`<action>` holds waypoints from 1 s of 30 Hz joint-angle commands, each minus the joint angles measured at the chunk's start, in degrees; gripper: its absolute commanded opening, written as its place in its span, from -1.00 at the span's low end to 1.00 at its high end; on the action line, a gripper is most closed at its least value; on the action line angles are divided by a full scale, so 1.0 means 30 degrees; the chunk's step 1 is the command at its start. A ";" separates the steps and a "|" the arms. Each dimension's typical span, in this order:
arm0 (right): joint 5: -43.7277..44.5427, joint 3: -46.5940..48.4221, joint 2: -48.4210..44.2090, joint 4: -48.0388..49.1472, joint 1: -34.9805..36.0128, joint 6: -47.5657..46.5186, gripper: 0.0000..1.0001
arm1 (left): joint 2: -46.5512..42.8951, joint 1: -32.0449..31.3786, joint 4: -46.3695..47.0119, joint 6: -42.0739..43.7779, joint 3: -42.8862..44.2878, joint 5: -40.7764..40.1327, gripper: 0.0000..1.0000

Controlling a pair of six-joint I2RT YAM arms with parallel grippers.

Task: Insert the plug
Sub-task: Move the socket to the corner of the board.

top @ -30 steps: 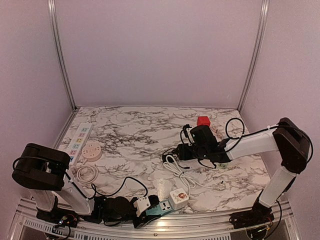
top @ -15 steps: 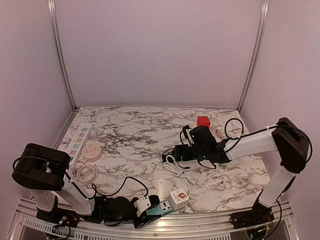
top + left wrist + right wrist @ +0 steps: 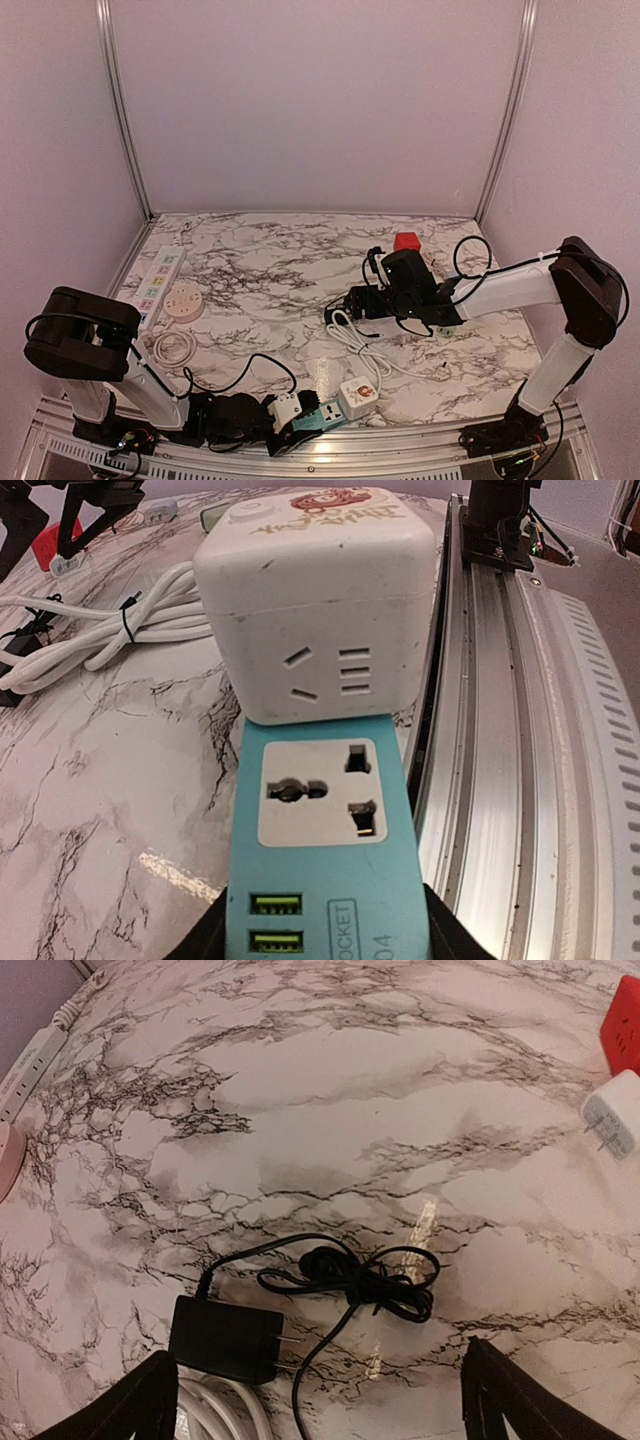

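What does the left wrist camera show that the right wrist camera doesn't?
Only the left wrist view: a teal socket strip gripped in the left hand, a white cube socket just beyond it, a metal rail. Only the right wrist view: the black plug with prongs plainly seen, a long white strip, the open right hand. Both: the marble table, the white coiled cable, the red block.

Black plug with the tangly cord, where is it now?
In the right wrist view the black plug lies on the marble table under the open right gripper, beside the white cable coil.
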 commanded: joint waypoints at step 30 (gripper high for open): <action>0.0841 -0.0599 -0.1349 0.0818 0.0192 0.0108 0.83 | -0.2182 -0.0259 0.3502 -0.0959 -0.3100 -0.4405 -0.86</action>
